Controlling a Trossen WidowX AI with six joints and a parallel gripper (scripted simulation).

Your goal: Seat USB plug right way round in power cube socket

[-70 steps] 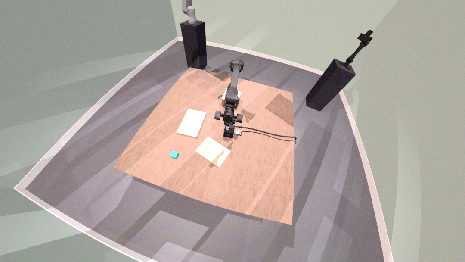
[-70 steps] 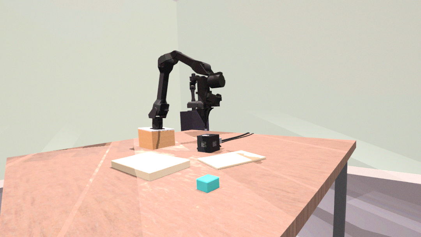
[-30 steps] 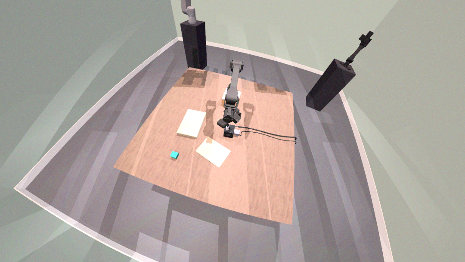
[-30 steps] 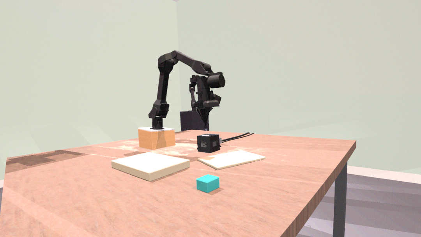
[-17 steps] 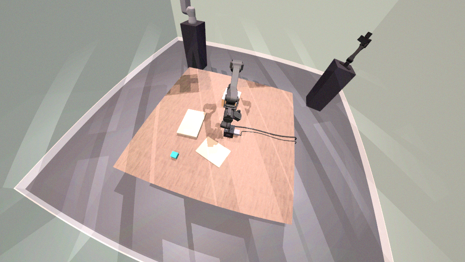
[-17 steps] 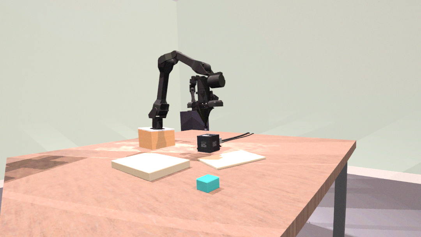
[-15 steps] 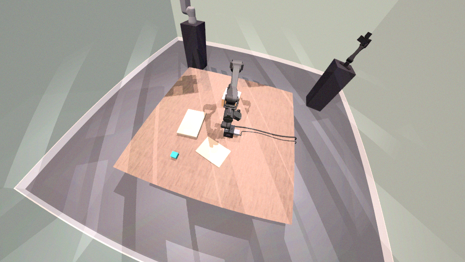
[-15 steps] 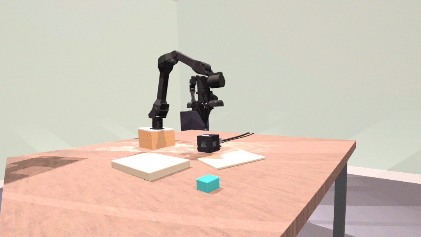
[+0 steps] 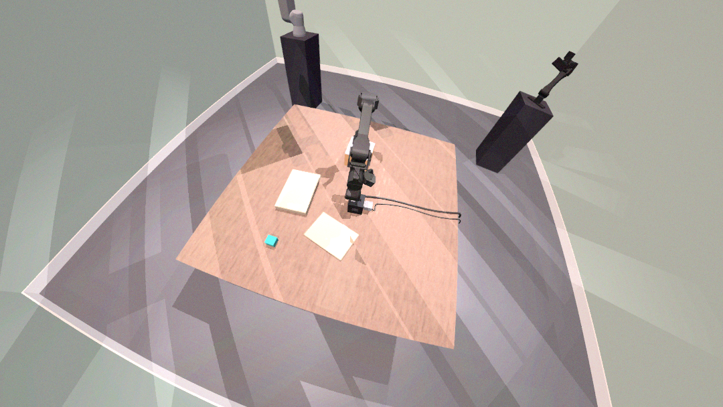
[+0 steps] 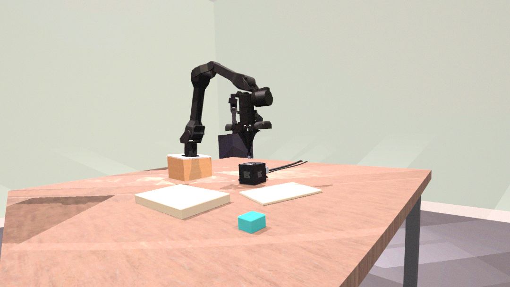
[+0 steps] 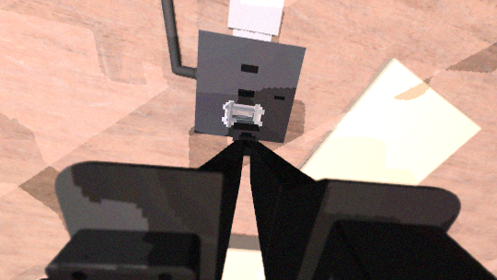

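The black power cube (image 9: 355, 207) (image 10: 252, 174) (image 11: 216, 64) stands upright on the table, with dark slots in its top in the wrist view. My gripper (image 10: 249, 151) (image 11: 246, 148) points straight down over the cube and is shut on the USB plug (image 10: 249, 156) (image 11: 243, 114). The plug's silvery metal end hangs below the fingertips. In the exterior view a small gap shows between the plug and the cube's top, so it is out of the socket. Which slot lies directly under it is hidden, and the way round of the plug's inside is too small to tell.
A white adapter (image 9: 368, 205) (image 10: 267, 170) (image 11: 255, 16) sits in the cube's side. Dark cables (image 9: 414, 205) (image 10: 285, 166) run to the table edge. A thick cream slab (image 9: 298, 191) (image 10: 182, 199), a thin cream slab (image 9: 329, 235) (image 10: 280, 193) (image 11: 400, 120) and a teal block (image 9: 271, 240) (image 10: 251, 223) lie nearby.
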